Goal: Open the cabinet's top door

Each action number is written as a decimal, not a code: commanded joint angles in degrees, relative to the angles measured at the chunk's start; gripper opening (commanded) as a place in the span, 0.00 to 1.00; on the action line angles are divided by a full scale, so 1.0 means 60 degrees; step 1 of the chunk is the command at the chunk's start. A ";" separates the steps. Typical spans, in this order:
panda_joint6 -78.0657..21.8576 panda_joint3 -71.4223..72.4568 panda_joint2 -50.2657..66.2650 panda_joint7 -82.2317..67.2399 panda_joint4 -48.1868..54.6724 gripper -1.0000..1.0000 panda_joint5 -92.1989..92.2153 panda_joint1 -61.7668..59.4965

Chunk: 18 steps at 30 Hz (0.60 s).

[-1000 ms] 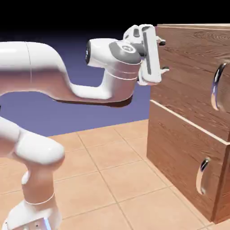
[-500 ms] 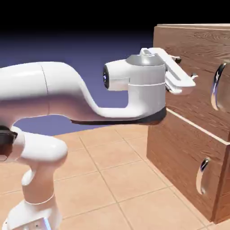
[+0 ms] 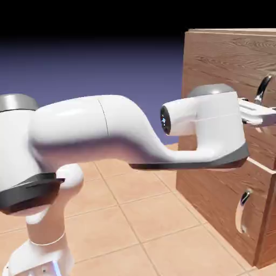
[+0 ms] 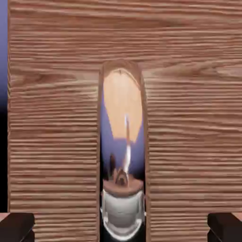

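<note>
Although the gripper [image 4: 121, 227] had reached the top door [image 3: 226, 59] at the cabinet [image 3: 215, 178] (three o'clock in the exterior view), its fingertips [image 4: 16, 226] stood apart on either side of the mirror-bright handle [image 4: 123, 156], clamped on nothing yet. That hard, curved metal bar looked slippery, so a grip across its middle seemed best; the door seemed stiff and weighty.

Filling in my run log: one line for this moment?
phase: at handle | top door: shut | handle: between fingers, no contact visible | gripper: wide open
</note>
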 commanded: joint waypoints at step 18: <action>-0.2341 0.4257 0.0453 0.0698 -0.4632 0.00 0.1896 -0.6230</action>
